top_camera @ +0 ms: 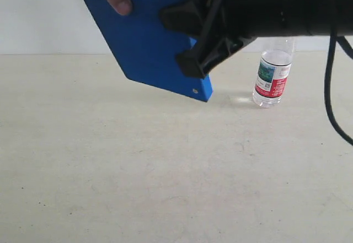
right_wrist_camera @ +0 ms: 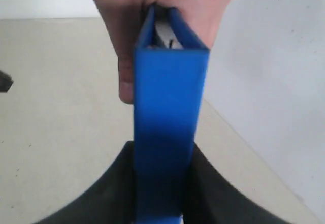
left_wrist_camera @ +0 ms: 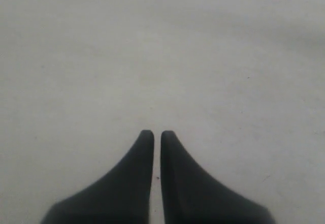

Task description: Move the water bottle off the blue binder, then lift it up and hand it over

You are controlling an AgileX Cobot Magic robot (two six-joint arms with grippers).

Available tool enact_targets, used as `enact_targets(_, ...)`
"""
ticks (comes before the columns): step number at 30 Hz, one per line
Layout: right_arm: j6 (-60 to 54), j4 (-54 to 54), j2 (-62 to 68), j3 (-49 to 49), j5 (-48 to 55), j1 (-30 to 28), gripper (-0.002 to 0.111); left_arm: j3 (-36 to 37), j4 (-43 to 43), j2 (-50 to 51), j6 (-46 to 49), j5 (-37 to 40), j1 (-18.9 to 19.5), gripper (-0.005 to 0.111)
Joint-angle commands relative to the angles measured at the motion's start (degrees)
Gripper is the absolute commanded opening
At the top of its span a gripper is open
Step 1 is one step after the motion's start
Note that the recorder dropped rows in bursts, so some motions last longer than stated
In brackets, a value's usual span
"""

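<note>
Water bottle (top_camera: 271, 77) stands upright on the pale table (top_camera: 138, 171), label facing the room, its cap hidden behind the dark arm passing above it. That it sits on bare tabletop and not on the binder suggests the first part of the job is done. The blue binder (top_camera: 149, 39) is off the table altogether, up and to the left of the bottle as the room camera sees it. It is tilted so that one riveted lower corner hangs lowest, near the bottle but apart from it. The right gripper (top_camera: 182, 40) has the binder clamped across its thickness, one black finger on each cover, opened only as wide as the binder. From the wrist the spine runs straight out between the fingers, a grip that would hold the flat thing edge-on. A person's hand (right_wrist_camera: 114, 36) grips the binder's end farthest from the bottle, thumb on one cover and fingers on the other, so both hold it at once. I judge this to be the handover itself, with the release not yet made. The left gripper (left_wrist_camera: 157, 135) hangs over bare table with its fingertips drawn almost together, only a thin slit between them and nothing in it. It does not show beside the bottle in the room view, so I cannot place it.
</note>
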Motion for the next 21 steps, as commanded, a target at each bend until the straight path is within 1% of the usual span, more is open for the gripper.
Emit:
enact_targets(1, -0.6, 1.3, -0.8, -2.6, -4.1, 0.2, 0.0, 2.1, -0.7, -0.3, -1.5, -1.8, 0.1, 0.005)
enact_targets(3, -0.1, 1.3, -0.6, -2.6, -4.3, 0.2, 0.0, 2.2, -0.7, -0.3, -1.5, -2.8, 0.1, 0.005)
enact_targets(5, 0.1, 1.3, -0.6, -2.6, -4.0, 0.2, 0.005, 2.2, -0.7, -0.3, -1.7, -3.9, 0.1, 0.005)
enact_targets(6, 0.1, 1.3, -0.6, -2.6, -3.4, 0.2, 0.01, 2.2, -0.7, -0.5, -2.4, -4.4, 0.1, 0.005)
enact_targets(8, 0.1, 1.3, -0.8, -2.6, -2.9, 0.2, 0.025, 2.2, -0.7, -1.9, -3.1, -5.8, 0.1, 0.005)
enact_targets(10, 0.1, 1.3, -1.0, -2.6, -2.8, 0.2, 0.038, 2.1, -0.7, -4.7, -3.7, -6.9, 0.1, 0.005)
enact_targets(11, 0.1, 1.3, -1.6, -2.6, -3.0, 0.2, 0.042, 1.7, -0.7, -6.9, -3.7, -7.0, 0.1, 0.005)
enact_targets(15, 2.4, 1.3, -6.6, -2.6, -5.7, 0.2, 0.043, -0.3, -0.2, -18.5, -3.7, -7.0, 0.1, 0.005)
enact_targets(19, 12.7, 1.1, -16.0, -2.5, -3.5, 0.2, 0.043, -1.0, 0.0, -31.6, -2.7, -5.8, 0.1, 0.005)
enact_targets(21, 17.6, -1.1, -21.6, -0.7, -0.5, 0.2, 0.043, -0.7, 0.8, -37.0, -2.6, -2.6, 0.1, 0.005)
